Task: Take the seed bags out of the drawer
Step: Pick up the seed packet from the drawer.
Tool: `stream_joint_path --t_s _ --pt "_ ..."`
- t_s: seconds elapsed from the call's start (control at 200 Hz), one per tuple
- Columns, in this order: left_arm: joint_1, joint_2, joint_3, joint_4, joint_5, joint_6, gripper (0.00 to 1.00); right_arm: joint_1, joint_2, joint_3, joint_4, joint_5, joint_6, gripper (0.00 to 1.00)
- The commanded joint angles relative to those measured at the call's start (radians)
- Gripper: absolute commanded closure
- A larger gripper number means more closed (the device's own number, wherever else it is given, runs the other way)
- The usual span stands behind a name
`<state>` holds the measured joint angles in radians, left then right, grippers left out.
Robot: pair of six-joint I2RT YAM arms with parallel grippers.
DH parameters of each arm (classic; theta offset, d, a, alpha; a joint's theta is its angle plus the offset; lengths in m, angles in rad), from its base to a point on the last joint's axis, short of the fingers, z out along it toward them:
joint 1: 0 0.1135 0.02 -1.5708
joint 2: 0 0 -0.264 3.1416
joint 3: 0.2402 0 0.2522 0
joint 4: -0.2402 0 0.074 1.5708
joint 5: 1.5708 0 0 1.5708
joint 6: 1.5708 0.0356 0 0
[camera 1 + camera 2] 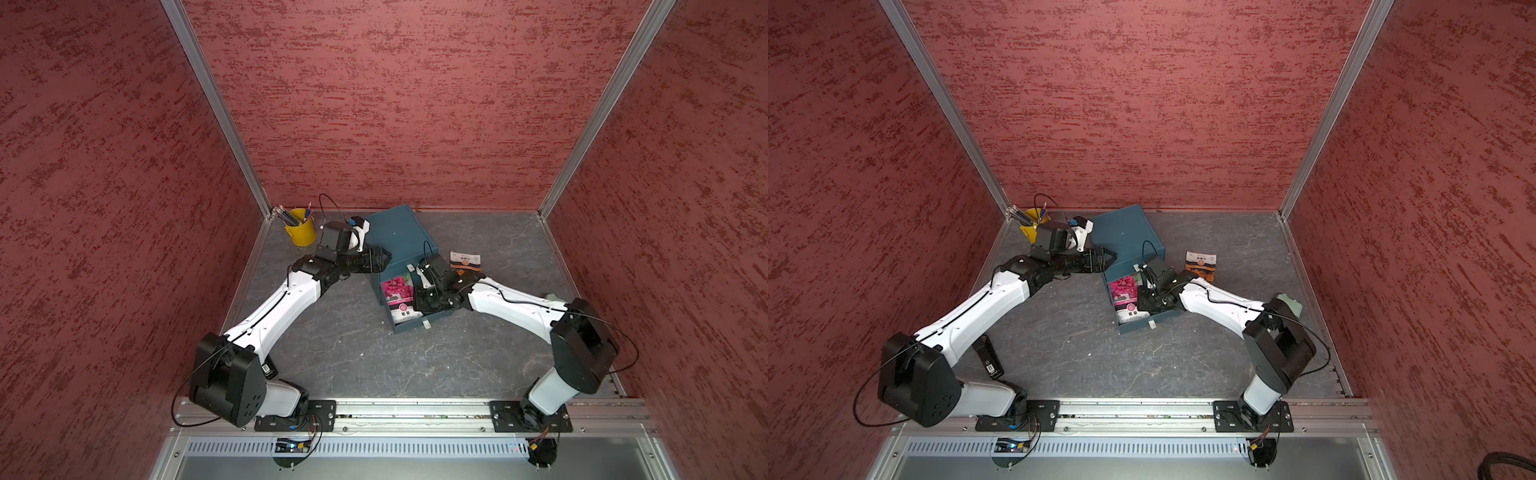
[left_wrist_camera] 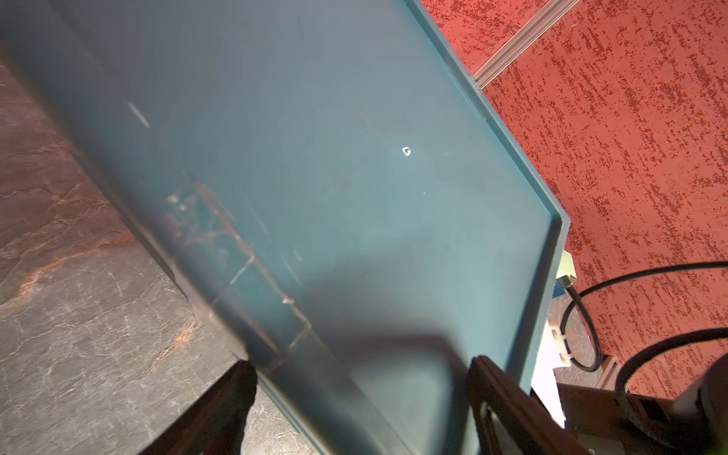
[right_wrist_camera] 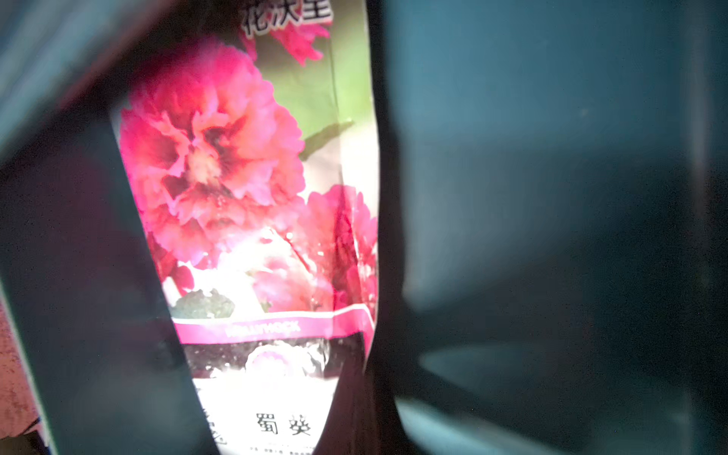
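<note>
Bimanual workspace seen from above and from both wrists. A small teal cabinet (image 1: 399,232) (image 1: 1125,232) stands at the rear of the grey marbled tabletop (image 1: 353,340). Its shallow dark teal tray drawer (image 1: 415,326) (image 1: 1142,326), fitted with a small white pull tab (image 1: 427,324), is drawn out toward the robot.

A glossy seed packet printed with pink flowers above a white lower band (image 1: 397,297) (image 1: 1126,297) lies inside the drawer. A second glossy packet, white at the top and orange below (image 1: 464,262) (image 1: 1201,264), rests on the tabletop just right of the cabinet, outside the drawer, its near end hidden by the right arm.

The right gripper (image 1: 424,301) reaches down into the drawer over the pink packet's right part. In the right wrist view the pink packet (image 3: 236,177) lies between the drawer's side wall and the dark fingers (image 3: 78,275), its edge curling against one of them; the gripper is closed on it.

The left gripper (image 1: 380,257) (image 2: 362,364) sits at the cabinet's left front corner. Its fingers (image 2: 244,378) stand partly apart and clasp the cabinet's teal panel (image 2: 354,157).

A yellow metal bucket of pencils (image 1: 300,232) stands in the rear left corner.
</note>
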<state>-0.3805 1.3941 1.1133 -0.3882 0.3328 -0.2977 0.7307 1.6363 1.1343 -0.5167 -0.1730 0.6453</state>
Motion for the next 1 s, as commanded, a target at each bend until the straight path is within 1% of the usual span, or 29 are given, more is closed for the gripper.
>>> stream_joint_path --t_s 0.0,0.24,0.456,0.997 --pt "-0.005 0.034 -0.021 -0.101 -0.020 0.033 0.13 0.001 -0.072 -0.006 0.030 -0.009 0.057 1.00" --pt "-0.005 0.035 -0.017 -0.102 -0.019 0.036 0.13 -0.014 -0.148 -0.002 0.001 -0.039 0.102 1.00" --pt "-0.004 0.036 -0.015 -0.103 -0.020 0.038 0.13 -0.024 -0.174 0.000 -0.028 -0.065 0.120 1.00" --pt "-0.006 0.033 -0.015 -0.102 -0.014 0.041 0.13 -0.059 -0.271 0.032 -0.135 -0.078 0.162 1.00"
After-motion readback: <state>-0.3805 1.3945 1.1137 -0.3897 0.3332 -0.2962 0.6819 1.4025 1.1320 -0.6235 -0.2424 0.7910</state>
